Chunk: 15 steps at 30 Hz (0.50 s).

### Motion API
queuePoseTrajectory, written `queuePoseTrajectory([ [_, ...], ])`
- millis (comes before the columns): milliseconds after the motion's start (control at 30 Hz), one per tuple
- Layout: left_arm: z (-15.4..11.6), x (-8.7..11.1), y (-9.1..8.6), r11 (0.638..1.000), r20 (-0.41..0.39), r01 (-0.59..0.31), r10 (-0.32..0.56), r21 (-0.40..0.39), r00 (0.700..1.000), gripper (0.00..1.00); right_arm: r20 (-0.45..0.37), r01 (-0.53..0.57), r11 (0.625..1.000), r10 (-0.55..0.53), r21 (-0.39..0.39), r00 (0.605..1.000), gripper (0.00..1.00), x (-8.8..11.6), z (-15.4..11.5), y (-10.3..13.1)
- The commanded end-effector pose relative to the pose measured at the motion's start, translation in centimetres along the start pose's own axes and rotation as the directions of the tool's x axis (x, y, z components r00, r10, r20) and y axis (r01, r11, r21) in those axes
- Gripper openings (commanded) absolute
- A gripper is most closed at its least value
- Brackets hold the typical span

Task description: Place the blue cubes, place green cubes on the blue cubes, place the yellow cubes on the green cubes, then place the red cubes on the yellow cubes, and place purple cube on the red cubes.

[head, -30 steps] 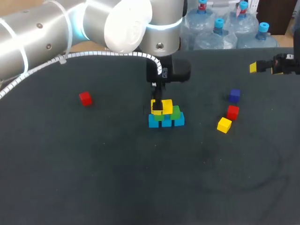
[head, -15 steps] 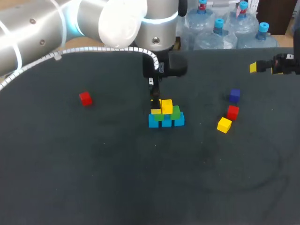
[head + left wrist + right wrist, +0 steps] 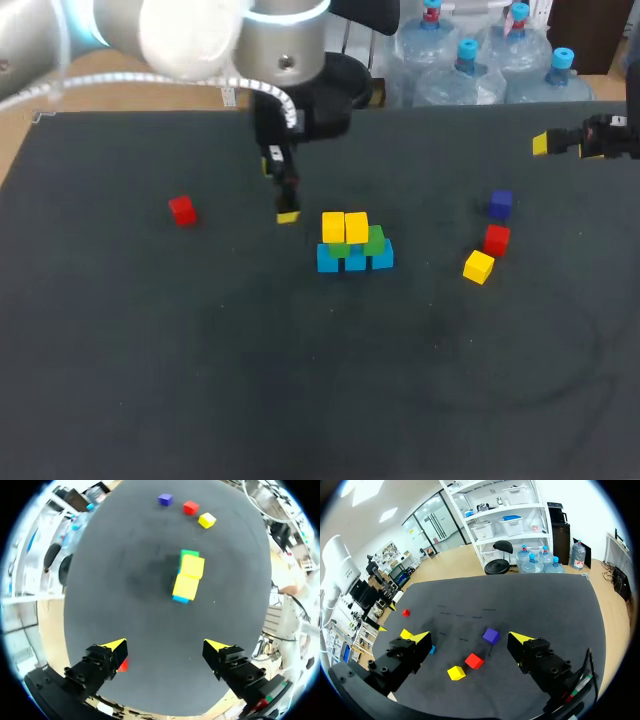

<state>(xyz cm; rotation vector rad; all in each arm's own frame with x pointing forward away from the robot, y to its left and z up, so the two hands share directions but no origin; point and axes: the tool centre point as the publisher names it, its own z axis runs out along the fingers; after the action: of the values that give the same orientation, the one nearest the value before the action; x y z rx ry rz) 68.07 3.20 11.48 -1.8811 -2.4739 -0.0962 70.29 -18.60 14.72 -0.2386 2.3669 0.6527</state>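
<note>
A stack stands mid-table: blue cubes (image 3: pixel 355 260) at the bottom, green cubes (image 3: pixel 375 240) on them, and two yellow cubes (image 3: pixel 345 227) side by side on top. My left gripper (image 3: pixel 277 192) hangs open and empty just left of the stack. In the left wrist view, the stack's yellow cubes (image 3: pixel 188 576) lie well ahead of the left gripper (image 3: pixel 165 645), and a red cube (image 3: pixel 122 665) peeks out beside one finger. My right gripper (image 3: pixel 565 145) is open at the far right edge. In the right wrist view, a purple cube (image 3: pixel 491 635), a red cube (image 3: pixel 473 660) and a yellow cube (image 3: pixel 456 672) lie ahead of the right gripper (image 3: pixel 469 637).
A lone red cube (image 3: pixel 182 210) sits at the left of the dark table mat (image 3: pixel 300 380). Right of the stack lie a purple cube (image 3: pixel 500 204), a red cube (image 3: pixel 496 239) and a yellow cube (image 3: pixel 479 267), close together.
My left gripper opened, let go of the yellow cube on top of the stack, and drew away up and to the left. The right arm stayed still.
</note>
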Motion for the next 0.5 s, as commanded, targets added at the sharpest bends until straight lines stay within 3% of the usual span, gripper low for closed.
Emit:
queuePoseTrajectory([
  [33,-0.7,3.0,-0.3,0.994,0.082,0.069,-0.062,-0.081,0.995,1.0,0.0,-0.001,1.0,0.001,0.005,1.0,1.0,0.0,-0.1,0.1],
  [267,-1.2,4.7,0.6,0.975,0.183,0.162,-0.133,-0.153,0.974,1.0,0.0,-0.001,1.0,0.001,0.005,1.0,1.0,0.0,-0.1,0.1],
  [500,-2.3,8.5,2.2,0.934,0.269,0.283,-0.221,-0.219,0.937,1.0,0.0,-0.001,1.0,0.001,0.005,1.0,1.0,0.0,-0.1,0.1],
])
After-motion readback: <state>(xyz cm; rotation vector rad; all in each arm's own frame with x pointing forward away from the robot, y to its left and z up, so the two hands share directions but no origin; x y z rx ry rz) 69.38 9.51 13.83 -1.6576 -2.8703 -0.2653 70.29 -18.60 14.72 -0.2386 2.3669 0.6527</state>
